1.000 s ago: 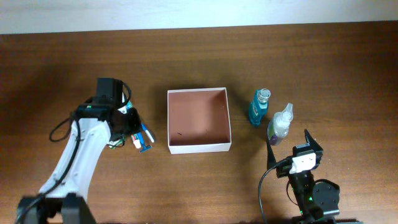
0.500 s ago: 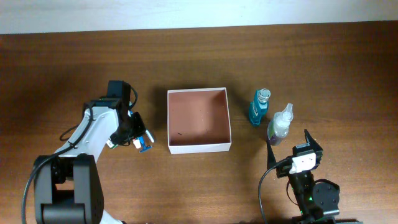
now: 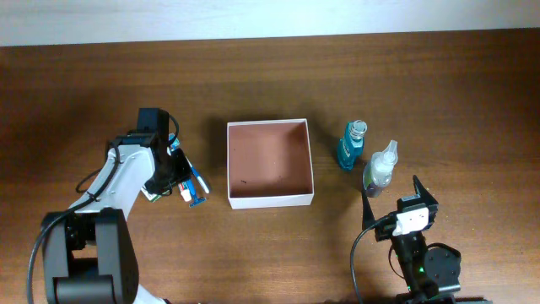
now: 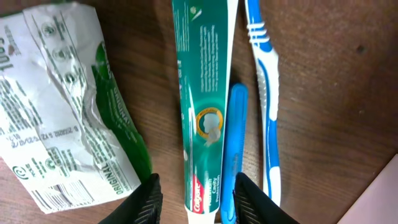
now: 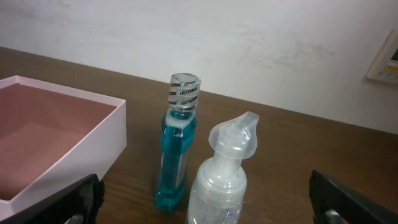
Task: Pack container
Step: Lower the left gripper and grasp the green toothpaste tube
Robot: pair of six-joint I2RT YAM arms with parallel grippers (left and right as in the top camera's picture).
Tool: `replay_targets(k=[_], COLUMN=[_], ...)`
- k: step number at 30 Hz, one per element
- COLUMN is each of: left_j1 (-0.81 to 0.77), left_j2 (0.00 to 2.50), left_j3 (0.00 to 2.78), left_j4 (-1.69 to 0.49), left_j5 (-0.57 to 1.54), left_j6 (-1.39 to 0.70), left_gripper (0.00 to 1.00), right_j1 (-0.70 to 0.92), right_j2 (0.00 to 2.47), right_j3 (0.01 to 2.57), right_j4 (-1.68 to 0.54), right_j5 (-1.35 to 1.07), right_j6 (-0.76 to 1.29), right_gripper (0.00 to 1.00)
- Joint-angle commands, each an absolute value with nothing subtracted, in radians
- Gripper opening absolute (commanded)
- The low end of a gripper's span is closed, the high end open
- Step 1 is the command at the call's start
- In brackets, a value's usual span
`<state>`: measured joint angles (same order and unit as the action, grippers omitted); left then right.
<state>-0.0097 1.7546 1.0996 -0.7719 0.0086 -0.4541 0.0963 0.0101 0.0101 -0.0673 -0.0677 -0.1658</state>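
The left pincer [image 4: 198,200] hangs spread over the green toothpaste tube [image 4: 202,93], one finger on either side of its lower end. The tube's long axis runs straight between the fingers, across the closing line. A blue-and-white toothbrush [image 4: 268,93] lies parallel close by, and a crumpled green-and-white packet [image 4: 62,106] lies on the tube's other side. The square, white-walled container [image 3: 270,200] sits empty on the brown wooden counter [image 3: 270,76], near this pincer and to its right. The right pincer [image 3: 395,203], also spread, is farther off, beyond the container.

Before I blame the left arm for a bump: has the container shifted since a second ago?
No. The container keeps the same gap to the blue bottle.
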Motion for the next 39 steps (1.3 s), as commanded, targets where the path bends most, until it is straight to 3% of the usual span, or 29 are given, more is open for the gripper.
replay_targets(k=[1,17,20,39], left_j1=[-0.008,-0.008,-0.008,-0.008], left_j2=[1.765,1.768,1.768,1.769], left_j3=[1.095,1.094,1.093,1.063], left_j4=[-0.765,-0.758,-0.757,-0.708], left_j5=[-0.004,-0.008,-0.013,-0.046], left_j6=[-0.464,-0.463,-0.464,-0.479], left_gripper=[0.38,0.37,0.28,0.28], right_j1=[0.104,0.104,0.104,0.104], right_j2=[0.004,0.004,0.004,0.004], right_j3=[0.006,0.006,0.006,0.006], right_j4=[-0.073,-0.073,-0.073,-0.073], right_j5=[-0.059,-0.059,-0.059,-0.059], right_j6=[-0.168,-0.168,-0.168,-0.168], right_gripper=[0.98,0.98,0.98,0.98])
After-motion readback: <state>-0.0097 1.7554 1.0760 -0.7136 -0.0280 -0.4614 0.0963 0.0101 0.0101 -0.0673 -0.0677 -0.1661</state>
